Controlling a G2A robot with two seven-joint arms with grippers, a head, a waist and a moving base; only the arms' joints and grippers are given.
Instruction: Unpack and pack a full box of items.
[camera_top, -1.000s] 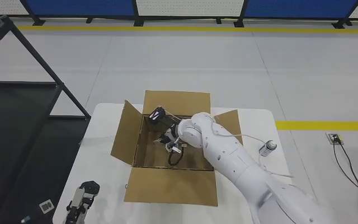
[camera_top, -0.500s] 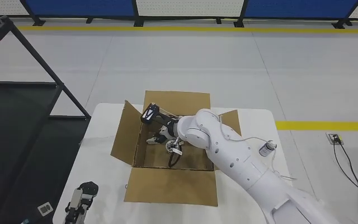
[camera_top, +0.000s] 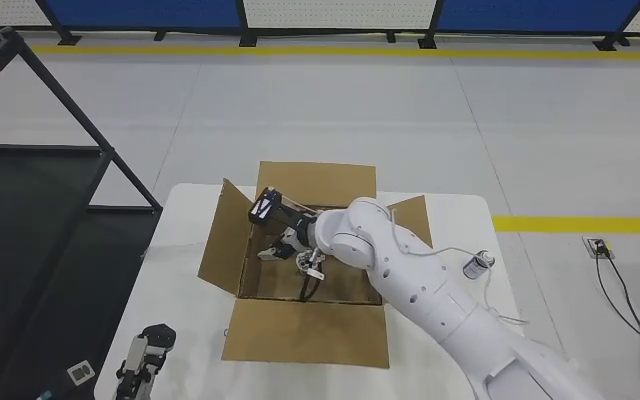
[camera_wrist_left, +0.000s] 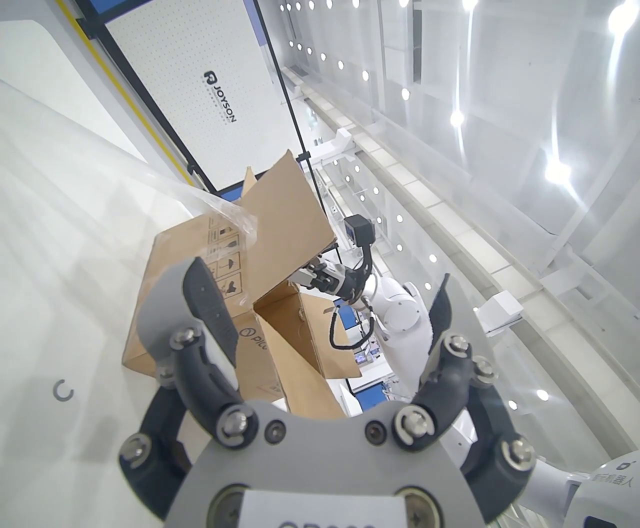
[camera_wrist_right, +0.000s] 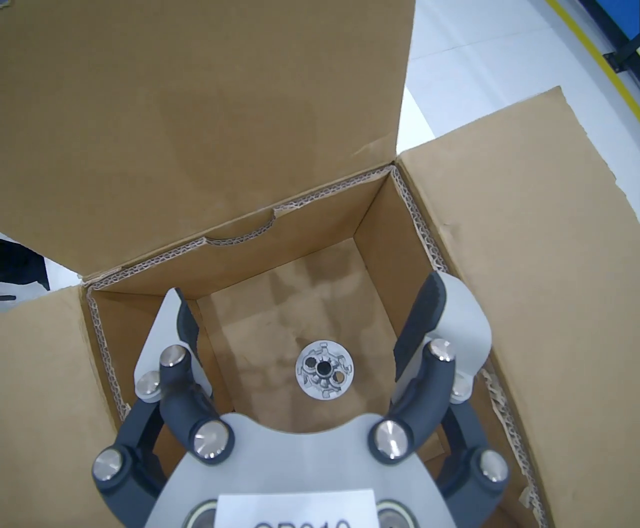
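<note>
A brown cardboard box (camera_top: 305, 332) stands in the middle of the white tabletop (camera_top: 185, 300) with all four flaps folded outward. The right arm bends over it from the right side, and the right end effector (camera_top: 272, 252) hangs in the box's mouth near the far left corner. Seen from its own wrist, the right end effector (camera_wrist_right: 307, 295) is spread wide and holds nothing, pointing down into the box (camera_wrist_right: 250, 150). A round grey metal part (camera_wrist_right: 324, 371) with a dark centre hole lies flat on the box floor, below and between the two fingers and touching neither. The left end effector (camera_top: 145, 360) sits near the tabletop's front left corner, well apart from the box. Its fingers (camera_wrist_left: 207, 295) are also released and empty. A small can (camera_top: 478, 264) with a dark cap rests on the tabletop to the right of the box.
</note>
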